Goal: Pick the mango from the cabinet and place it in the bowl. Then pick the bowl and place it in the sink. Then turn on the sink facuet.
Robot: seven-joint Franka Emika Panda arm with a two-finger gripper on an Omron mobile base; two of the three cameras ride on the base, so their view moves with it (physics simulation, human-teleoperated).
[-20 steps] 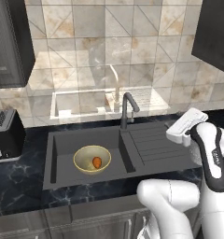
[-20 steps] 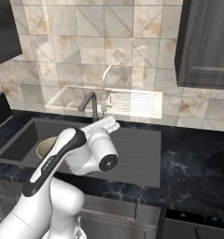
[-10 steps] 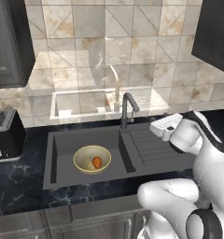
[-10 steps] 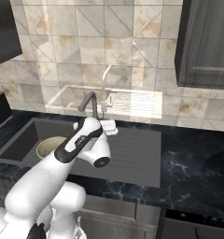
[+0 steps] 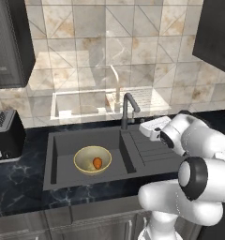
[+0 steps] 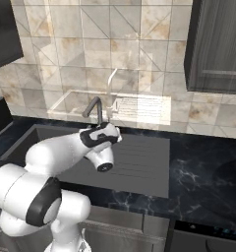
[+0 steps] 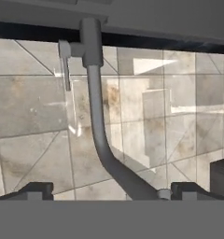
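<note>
Orange mango (image 5: 97, 162) in bowl (image 5: 92, 160), bowl in sink (image 5: 67, 148). Claw (image 7: 109, 191) spread wide, empty, facing faucet (image 7: 94, 93). Risk: fingers straddle stem, miss small side lever (image 7: 65, 63); spout blocks approach.

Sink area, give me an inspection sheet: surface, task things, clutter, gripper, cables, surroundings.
Surface: black marbled counter around a dark sink with a ribbed drainboard.
Task things: mango lies in the bowl, bowl sits in the sink basin; sink faucet upright behind it, its lever visible in the hand view.
Clutter: toaster on the counter at far left.
Gripper: gripper open, spout between its fingertips, touching nothing.
Cables: nothing seen.
Surroundings: marble-tiled wall, dark wall cabinets on both sides.
</note>
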